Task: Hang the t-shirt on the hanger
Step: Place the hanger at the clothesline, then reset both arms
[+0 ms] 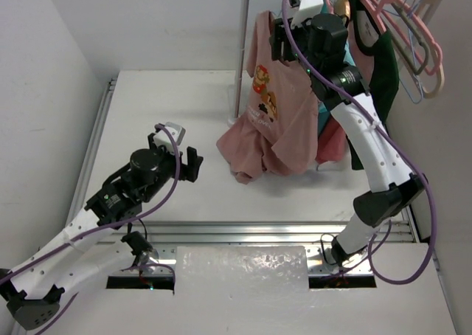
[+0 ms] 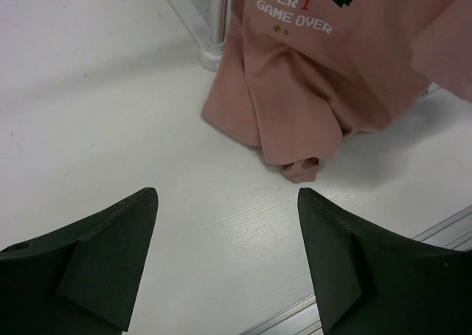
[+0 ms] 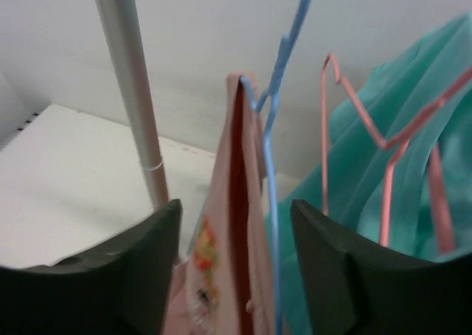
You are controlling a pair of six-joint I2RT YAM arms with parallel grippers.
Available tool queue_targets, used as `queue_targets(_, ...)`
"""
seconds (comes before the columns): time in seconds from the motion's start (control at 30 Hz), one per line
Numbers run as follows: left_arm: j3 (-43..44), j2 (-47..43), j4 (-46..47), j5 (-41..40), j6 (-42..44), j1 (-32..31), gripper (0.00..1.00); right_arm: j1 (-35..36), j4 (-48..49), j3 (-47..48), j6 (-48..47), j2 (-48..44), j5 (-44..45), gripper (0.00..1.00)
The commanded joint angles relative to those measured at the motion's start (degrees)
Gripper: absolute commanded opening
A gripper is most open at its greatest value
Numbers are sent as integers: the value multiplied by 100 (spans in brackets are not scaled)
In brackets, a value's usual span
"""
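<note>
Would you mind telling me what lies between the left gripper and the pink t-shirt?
Only bare white table: the left wrist view shows nothing between the left gripper and the bunched hem of the t-shirt.

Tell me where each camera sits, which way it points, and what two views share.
Top external: high behind the bases, looking down at the table; left arm and right arm show.
Left wrist: low over the table, facing the t-shirt hem; the open left end effector frames it.
Right wrist: up at the rack, facing the hanger; the open right end effector straddles it.
Shared: all three show the t-shirt.
</note>
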Motion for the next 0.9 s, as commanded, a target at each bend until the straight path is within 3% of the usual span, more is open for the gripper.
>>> queue_targets(0.0, 0, 27, 254, 14, -54, 90, 75, 32, -284, 102, 368, -397, 51, 68)
queue_targets(0.03, 17, 35, 237, -21, -80, 90, 75, 32, -302, 14, 377, -477, 42, 79)
queue_targets(0.13, 70, 105, 166, -310, -212, 142, 75, 32, -503, -4, 403, -767, 217, 98)
queue_targets(0.3, 421, 369, -307, -1733, -975, 632, 78, 32, -865, -556, 315, -1513, 472, 99)
queue_targets(0.43, 658, 273, -528, -2575, -1652, 1126, 84, 32, -777, -2295, 210, -2576, 1532, 99)
queue_targets(0.53, 659, 89, -747, -3226, -2004, 1338, 90, 32, -934, -3508, 594, -3577, 1799, 99)
queue_targets(0.67, 527, -447, -924, -3571, -2084, 1338, 97, 32, -1066, -4853, 869, -5315, 896, 99)
queue_targets(0.87, -7, -1264, -1099, -3896, -2199, 1338, 100, 67, -1857, -6171, 1044, -6251, 876, 99)
